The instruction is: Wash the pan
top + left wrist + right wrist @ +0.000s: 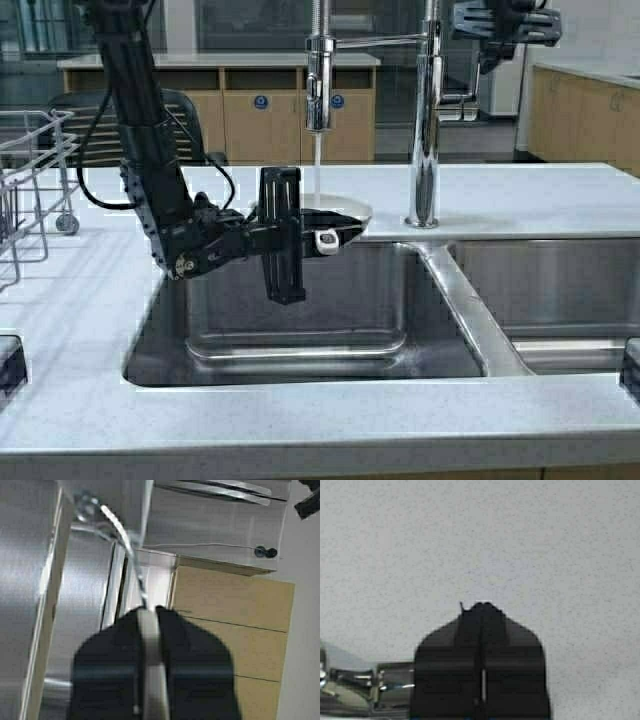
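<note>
Nearest us, the counter (300, 420) front edge. No readable writing; two blue round stickers (261, 101) on the back cabinets. At far left, a wire rack (30, 190). Left sink (300, 320) basin holds nothing we can make out. Left gripper (300, 235) is clenched on the pan (335, 213) handle, which is pinched between its fingers (110, 675); the pan sits over the basin's back edge under the faucet (318, 70) stream. Right gripper (500, 25) hangs high by the faucet, fingers pressed together.

Water runs from the faucet (318, 80); a wire rack (30, 180) stands left.
</note>
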Controlling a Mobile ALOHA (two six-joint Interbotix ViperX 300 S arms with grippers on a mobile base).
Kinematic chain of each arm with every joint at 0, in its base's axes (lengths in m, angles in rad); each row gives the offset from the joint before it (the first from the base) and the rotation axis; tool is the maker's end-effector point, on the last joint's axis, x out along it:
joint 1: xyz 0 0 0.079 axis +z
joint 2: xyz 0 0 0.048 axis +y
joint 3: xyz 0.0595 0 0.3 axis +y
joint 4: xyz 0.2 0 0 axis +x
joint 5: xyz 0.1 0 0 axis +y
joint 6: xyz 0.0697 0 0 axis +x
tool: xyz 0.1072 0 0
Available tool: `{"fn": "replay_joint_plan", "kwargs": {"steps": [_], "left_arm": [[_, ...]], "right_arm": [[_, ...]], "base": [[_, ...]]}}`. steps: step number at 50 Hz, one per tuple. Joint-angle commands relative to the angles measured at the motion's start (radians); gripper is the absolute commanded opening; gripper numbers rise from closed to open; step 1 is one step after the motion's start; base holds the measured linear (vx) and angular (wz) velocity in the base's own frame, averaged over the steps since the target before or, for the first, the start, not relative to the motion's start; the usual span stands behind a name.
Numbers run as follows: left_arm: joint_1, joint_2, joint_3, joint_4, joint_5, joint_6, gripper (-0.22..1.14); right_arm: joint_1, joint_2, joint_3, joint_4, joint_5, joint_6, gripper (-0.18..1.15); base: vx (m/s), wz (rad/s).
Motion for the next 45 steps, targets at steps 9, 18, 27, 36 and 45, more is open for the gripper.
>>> {"fn": "replay_joint_plan", "kwargs": {"steps": [9,18,27,36,45], "left_arm": [[-0.002,-0.029,-0.018,0.002,-0.018,0.017,0.03],[-0.002,-0.018,-0.031,-0.011,-0.081,0.020,0.03],[-0.002,0.029,-0.060,-0.092,-0.236,0.091,0.03],[-0.017,-0.006,-0.003,-0.201,-0.126,0.198,0.03],[-0.049,-0.147,0.075,-0.201,0.252,0.236,0.03]], "right_arm": [[0.032,-0.043,-0.037,0.325,0.040,-0.350,0.05],[-0.018,-0.123,0.101,0.279,-0.179,-0.298,0.05],[-0.075,-0.233,0.331,0.272,-0.376,-0.219,0.05],[-0.084,-0.305,0.515,0.272,-0.495,-0.216,0.05],[-0.084,-0.339,0.614,0.272,-0.546,-0.213,0.05]], "base": [[0.00,-0.01],[0.00,-0.02],[0.00,0.00],[0.00,0.00],[0.00,0.00]]}}
